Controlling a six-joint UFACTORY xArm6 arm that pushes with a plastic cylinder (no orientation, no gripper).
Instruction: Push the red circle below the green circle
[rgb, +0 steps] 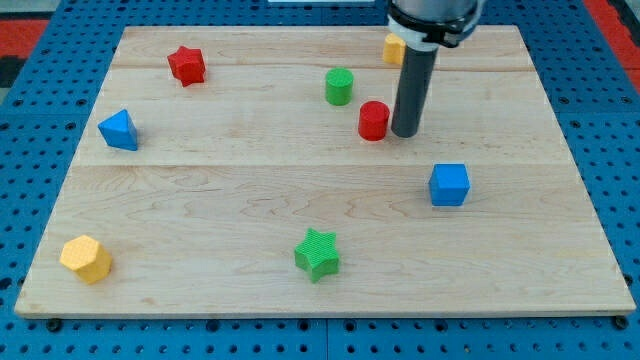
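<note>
Starting at the view's left, we see a yellow hexagon block (85, 259) near the desk's (220, 200) bottom-left corner, and a blue triangular block (119, 130) at about 1 o'clock from it, well apart. A red star (186, 65) sits near the top-left, at roughly 1 o'clock from the blue one. A green star (318, 253) lies low in the middle. The green circle (339, 86) stands in the upper middle, and the red circle (374, 120) is near it, at about 4 o'clock. My tip (405, 133) stands just beside the red circle at its 3 o'clock; we cannot tell whether they touch. There are no fingers on this rod, so nothing is gripped. A yellow block (393, 49) peeks out behind the rod at 12 o'clock. A blue cube (449, 184) lies at 5 o'clock from the tip.
</note>
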